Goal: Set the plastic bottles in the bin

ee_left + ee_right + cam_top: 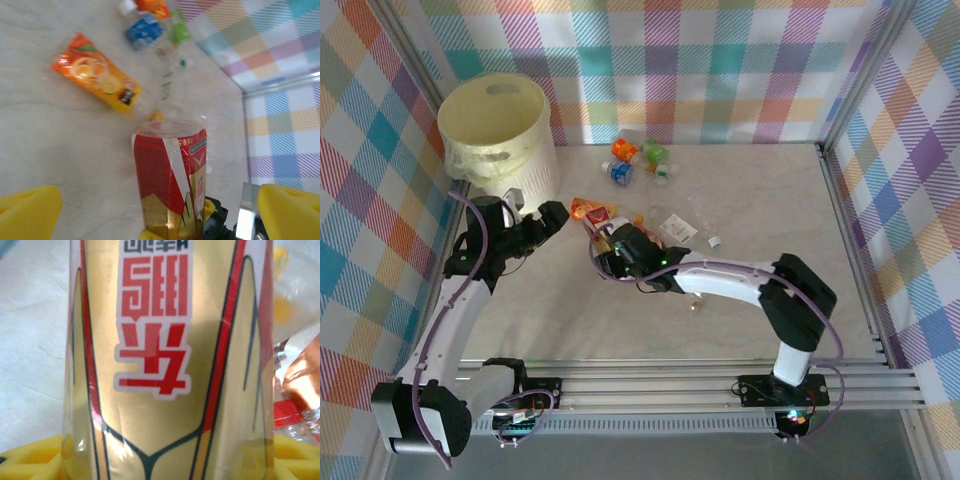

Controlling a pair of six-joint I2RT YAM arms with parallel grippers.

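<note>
Plastic bottles: several lie on the pale marbled tabletop; one clear plastic bottle with a red-and-gold label sits between the pads of the right pincer
Right pincer: clenched on the red-and-gold bottle, its yellow foam pads pressed against both sides of the label
Left pincer: released, its yellow fingers spread wide with nothing between them; the red-and-gold bottle is just ahead of it
Flattened orange-labelled bottle: lying on the tabletop, ahead and to the right of the left pincer, just beyond the red-and-gold bottle
Far cluster: a blue-labelled bottle, a green-labelled bottle and a small orange bottle lie close together, well ahead of both pincers
Crushed clear bottle with a red band: just beside the right pincer, at the right of the red-and-gold bottle
Bin: pale cream-yellow round plastic wastebasket, upright, just beyond the left pincer and slightly to its left, apart from the right pincer
</note>
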